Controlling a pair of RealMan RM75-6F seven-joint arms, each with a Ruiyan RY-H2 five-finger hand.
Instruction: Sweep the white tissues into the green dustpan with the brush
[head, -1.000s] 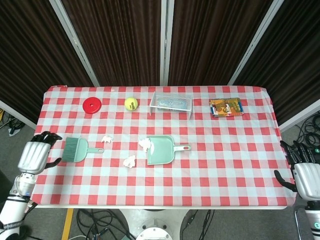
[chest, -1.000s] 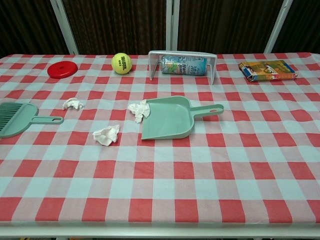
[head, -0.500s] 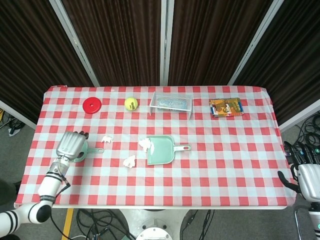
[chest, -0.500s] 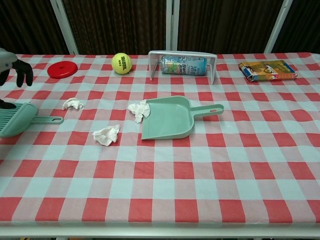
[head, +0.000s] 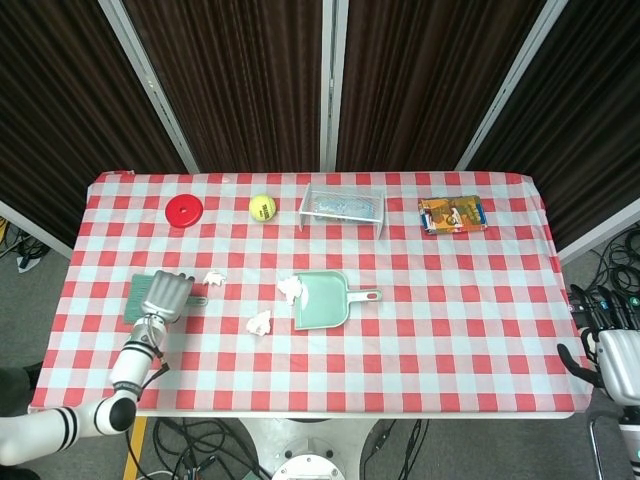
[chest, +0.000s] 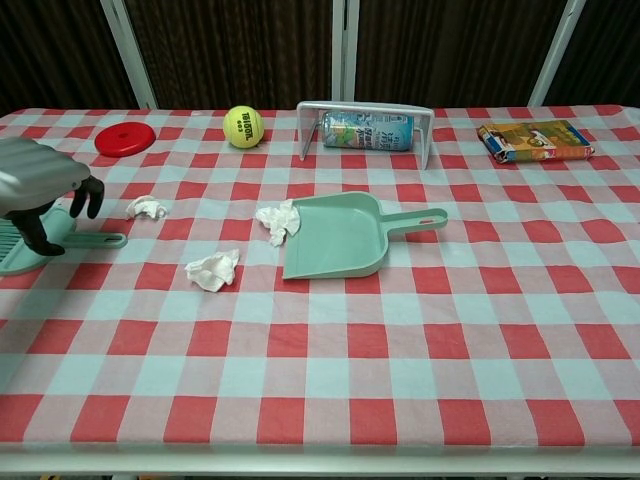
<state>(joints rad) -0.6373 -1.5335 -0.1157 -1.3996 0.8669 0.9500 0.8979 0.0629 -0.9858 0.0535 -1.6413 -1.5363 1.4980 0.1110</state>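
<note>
Green plastic is what you are after first: the brush (chest: 45, 238) lies near the left edge of the table (head: 460, 330), its handle pointing toward the middle, and your left hand (chest: 42, 190) hovers right over its head, fingers spread and curled downward with nothing in them. Whether any fingertip already touches the brush I cannot tell from either view. Your right hand (head: 612, 350) hangs off the right edge of the table, well above its top and apart from everything; its fingers look loosely parted and it holds nothing.

So the step in hand is the reach for the brush, and no sweeping has begun. The green dustpan (head: 322, 300) sits about mid-table, mouth facing left, handle to the right. One of the white tissues (chest: 279, 220) lies touching its open lip; a second (chest: 212, 269) lies a little nearer the front edge, left of the pan; a third (chest: 147, 207) sits just beside the brush handle.

Next, I judge you need to lower the hand onto the handle rather than the bristle head, close around it firmly, and take care not to nudge that nearest tissue as you lift.
</note>
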